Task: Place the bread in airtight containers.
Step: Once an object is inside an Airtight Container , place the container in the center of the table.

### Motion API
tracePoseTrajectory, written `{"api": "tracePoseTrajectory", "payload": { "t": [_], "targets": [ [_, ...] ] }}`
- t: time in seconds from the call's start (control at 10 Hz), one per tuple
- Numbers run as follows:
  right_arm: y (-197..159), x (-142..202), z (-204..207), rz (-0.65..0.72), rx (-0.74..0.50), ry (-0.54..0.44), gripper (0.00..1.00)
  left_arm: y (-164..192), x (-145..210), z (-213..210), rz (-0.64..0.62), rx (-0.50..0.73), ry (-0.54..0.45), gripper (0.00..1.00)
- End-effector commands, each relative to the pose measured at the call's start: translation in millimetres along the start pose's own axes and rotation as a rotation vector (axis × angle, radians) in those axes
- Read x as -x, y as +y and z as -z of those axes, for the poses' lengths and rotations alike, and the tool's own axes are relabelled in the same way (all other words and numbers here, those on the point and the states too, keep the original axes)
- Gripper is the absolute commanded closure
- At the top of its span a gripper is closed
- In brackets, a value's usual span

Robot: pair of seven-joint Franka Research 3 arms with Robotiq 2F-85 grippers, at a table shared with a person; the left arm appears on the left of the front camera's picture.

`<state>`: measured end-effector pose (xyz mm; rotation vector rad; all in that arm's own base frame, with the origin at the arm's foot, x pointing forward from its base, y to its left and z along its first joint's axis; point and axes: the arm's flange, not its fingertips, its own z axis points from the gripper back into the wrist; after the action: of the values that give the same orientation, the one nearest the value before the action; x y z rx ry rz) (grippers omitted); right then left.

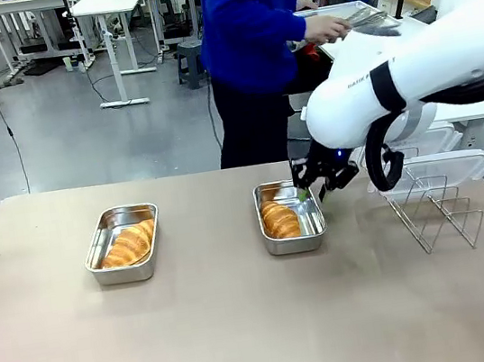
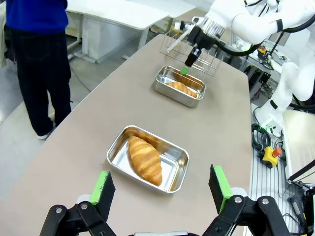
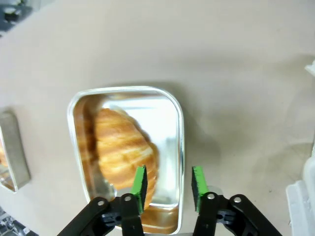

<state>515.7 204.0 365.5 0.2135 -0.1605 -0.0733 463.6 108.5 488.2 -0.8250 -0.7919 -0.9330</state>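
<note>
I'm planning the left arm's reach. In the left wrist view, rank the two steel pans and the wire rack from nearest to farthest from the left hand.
1. The near pan, holding a croissant, just ahead of the left hand.
2. The far pan, farther off, toward the picture's top.
3. The wire rack, just beyond the far pan.

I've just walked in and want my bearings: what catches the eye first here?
One golden croissant lies in the shiny left pan, another croissant in the right pan. The robot's right hand hangs open over the right pan's edge. A person in blue stands across the table.
</note>
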Motion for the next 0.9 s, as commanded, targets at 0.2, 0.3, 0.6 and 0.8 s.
{"api": "tracePoseTrajectory", "payload": {
  "t": [0.2, 0.3, 0.6, 0.8],
  "targets": [
    [-17.4, -13.7, -108.5, -0.178, -0.198, -0.159, 0.00, -0.8, -0.5, -0.8, 0.006, 0.008, -0.004, 0.00],
    [-27.7, -15.0, -134.4, -0.293, -0.266, -0.212, 0.00, -0.8, -0.5, -0.8, 0.006, 0.008, -0.004, 0.00],
    [-81.2, -9.3, -187.5, -0.680, -0.467, -0.343, 0.00, -0.8, -0.5, -0.8, 0.006, 0.008, -0.004, 0.00],
    [-131.8, 1.5, -196.5, -0.865, -0.576, -0.421, 0.00, -0.8, -0.5, -0.8, 0.006, 0.008, -0.004, 0.00]
  ]
}}
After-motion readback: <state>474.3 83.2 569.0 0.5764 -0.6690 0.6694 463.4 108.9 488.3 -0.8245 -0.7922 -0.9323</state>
